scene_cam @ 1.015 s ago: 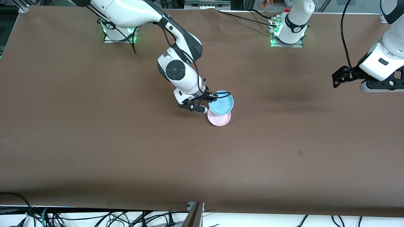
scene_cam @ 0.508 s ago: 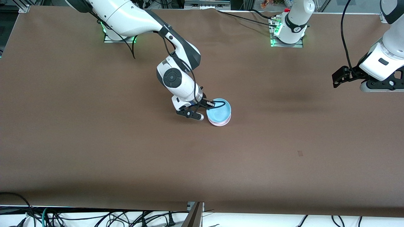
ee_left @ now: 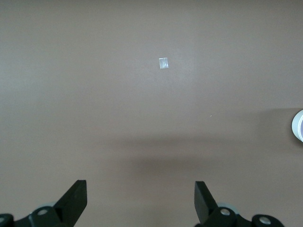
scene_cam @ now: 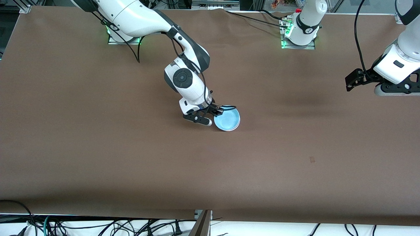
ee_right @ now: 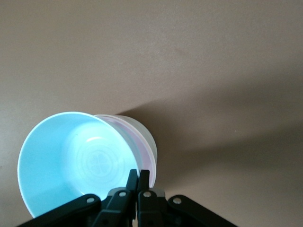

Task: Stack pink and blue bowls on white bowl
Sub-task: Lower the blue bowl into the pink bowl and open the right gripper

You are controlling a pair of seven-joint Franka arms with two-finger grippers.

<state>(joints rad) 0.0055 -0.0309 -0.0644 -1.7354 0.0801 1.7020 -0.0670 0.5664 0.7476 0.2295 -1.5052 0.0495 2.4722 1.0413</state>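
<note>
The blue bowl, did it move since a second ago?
Yes. The blue bowl, pinched by the right hand, came down toward the front camera onto the pink bowl, now nested over it.

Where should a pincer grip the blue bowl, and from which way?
By the thin upright rim, from above, one finger inside and one outside. The blue bowl sits nested, mouth up, in the pink bowl, so its wall is mostly covered. The right pincer already pinches that rim.

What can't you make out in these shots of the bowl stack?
- Pink bowl: right wrist view shows only its rim; the blue bowl nested in it covers the rest.
- White bowl: only a wall sliver.
</note>
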